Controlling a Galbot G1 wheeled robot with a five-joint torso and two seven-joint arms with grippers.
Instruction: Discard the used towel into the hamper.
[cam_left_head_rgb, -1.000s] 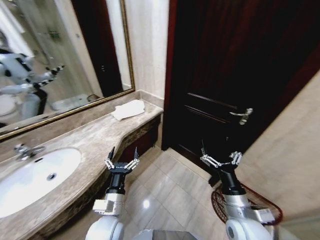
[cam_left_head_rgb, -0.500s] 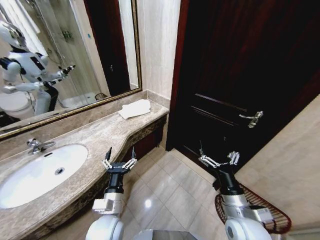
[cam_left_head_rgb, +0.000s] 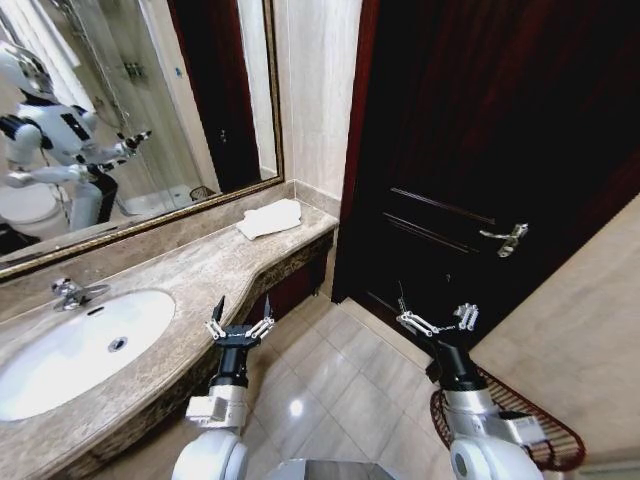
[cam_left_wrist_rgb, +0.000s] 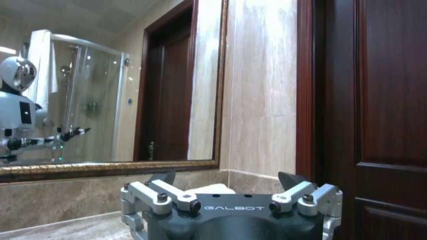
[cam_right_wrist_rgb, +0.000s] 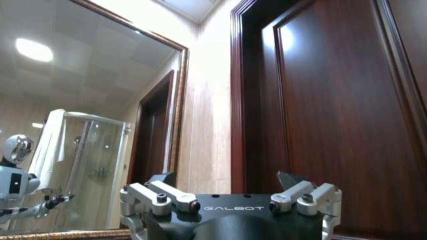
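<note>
On your left runs the counter (cam_left_head_rgb: 200, 270), with the sink (cam_left_head_rgb: 80, 350) set in its near part and the faucet (cam_left_head_rgb: 70, 292) just behind the sink, against the mirror (cam_left_head_rgb: 110, 110) on the wall. The towel (cam_left_head_rgb: 270, 217) lies at the far end of the counter, in the corner next to the door (cam_left_head_rgb: 480, 150). The door stands ahead and to the right. The hamper (cam_left_head_rgb: 545, 440) sits on the floor at the right, near the wall and below the door handle (cam_left_head_rgb: 505, 240). The left gripper (cam_left_head_rgb: 240, 325) hangs beside the counter edge, in front of the towel. The right gripper (cam_left_head_rgb: 437, 320) is before the door, with the hamper just behind its arm.
</note>
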